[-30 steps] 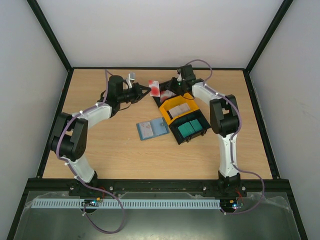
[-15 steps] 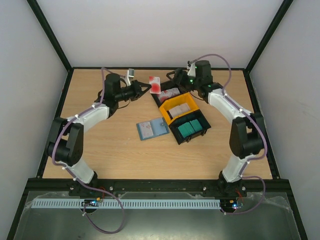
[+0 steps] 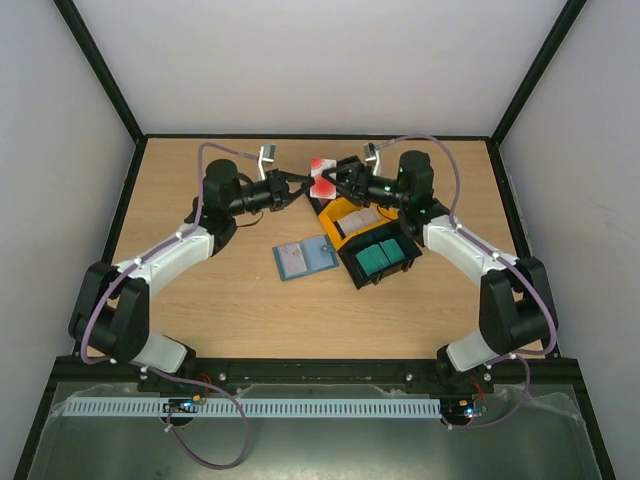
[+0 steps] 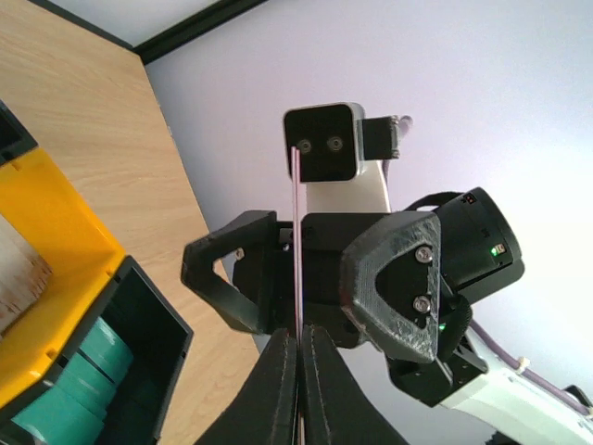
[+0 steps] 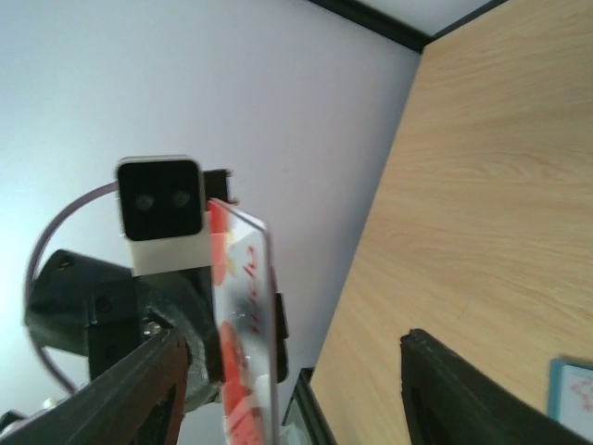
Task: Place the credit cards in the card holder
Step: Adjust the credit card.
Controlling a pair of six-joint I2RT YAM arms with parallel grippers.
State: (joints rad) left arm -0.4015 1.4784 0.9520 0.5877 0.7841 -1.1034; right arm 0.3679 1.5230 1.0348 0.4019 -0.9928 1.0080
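Since a second ago the red-and-white card [image 3: 322, 178] has shifted slightly right, held in the air, and the right arm has swung round to face it. The left gripper [image 3: 304, 183] is clamped on the card, while the right gripper [image 3: 340, 179] is closing on its other edge. The wallet [image 3: 303, 257] lies open on the table [image 3: 220, 300], with a pale card in its left side. The teal cards [image 3: 378, 255] are in the black bin [image 3: 398, 266] and the pale cards [image 3: 362, 220] in the yellow bin [image 3: 330, 215], so most of the task remains.

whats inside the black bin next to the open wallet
Two stacks of teal cards lie side by side in the black bin. How many each stack holds cannot be seen: the top cards cover the rest.
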